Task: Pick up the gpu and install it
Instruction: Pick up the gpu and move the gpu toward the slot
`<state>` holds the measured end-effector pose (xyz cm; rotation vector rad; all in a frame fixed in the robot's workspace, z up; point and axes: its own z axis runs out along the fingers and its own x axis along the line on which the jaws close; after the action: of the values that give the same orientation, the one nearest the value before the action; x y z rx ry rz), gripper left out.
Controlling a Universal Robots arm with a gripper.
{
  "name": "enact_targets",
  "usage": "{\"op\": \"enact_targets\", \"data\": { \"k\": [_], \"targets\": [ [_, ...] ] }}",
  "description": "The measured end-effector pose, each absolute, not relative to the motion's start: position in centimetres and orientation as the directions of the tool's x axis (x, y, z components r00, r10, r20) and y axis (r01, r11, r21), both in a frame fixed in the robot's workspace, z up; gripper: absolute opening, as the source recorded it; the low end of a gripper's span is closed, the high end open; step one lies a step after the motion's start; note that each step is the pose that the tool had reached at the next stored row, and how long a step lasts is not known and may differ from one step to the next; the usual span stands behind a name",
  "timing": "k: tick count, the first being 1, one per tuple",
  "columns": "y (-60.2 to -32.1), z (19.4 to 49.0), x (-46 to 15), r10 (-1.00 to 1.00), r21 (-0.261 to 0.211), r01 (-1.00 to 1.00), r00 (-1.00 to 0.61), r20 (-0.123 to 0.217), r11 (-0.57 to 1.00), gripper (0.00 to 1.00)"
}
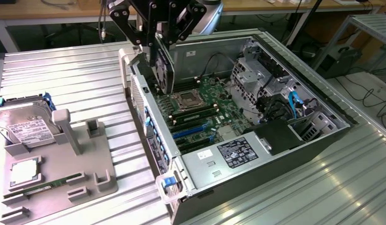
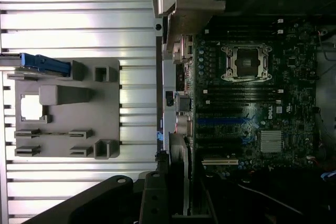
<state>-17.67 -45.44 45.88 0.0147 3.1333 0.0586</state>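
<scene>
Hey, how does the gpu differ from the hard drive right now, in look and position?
The gpu hangs on edge in the gripper above the open computer case. The hard drive rests in the gray holder at the exterior view's left, with nothing gripping it. The gpu looks dark and thin, while the hard drive is silver with a white label. Both are flat, rectangular computer parts.

The computer case (image 1: 261, 180) is left open on top, and the motherboard (image 1: 208, 110) can be reached from above. The opening is hemmed in by the rear panel (image 1: 152, 138), the drive cage (image 1: 261, 77) and cables (image 1: 277, 105) on the exterior view's right, and the power supply (image 1: 233, 152). Room over the rear panel is taken by the gpu (image 1: 162, 68), clamped upright in the end effector (image 1: 160, 44). A bare strip of worktop (image 1: 124, 145) is left between case and fixture (image 1: 61, 171).
</scene>
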Motion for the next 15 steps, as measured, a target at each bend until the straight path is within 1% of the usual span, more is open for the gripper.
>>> {"op": "enact_targets", "data": {
  "k": [15],
  "targets": [
    [-45.4, 45.8, -15.8, 0.009, 0.038, 0.009, -1.0, -0.011, 0.999, 0.27]
  ]
}}
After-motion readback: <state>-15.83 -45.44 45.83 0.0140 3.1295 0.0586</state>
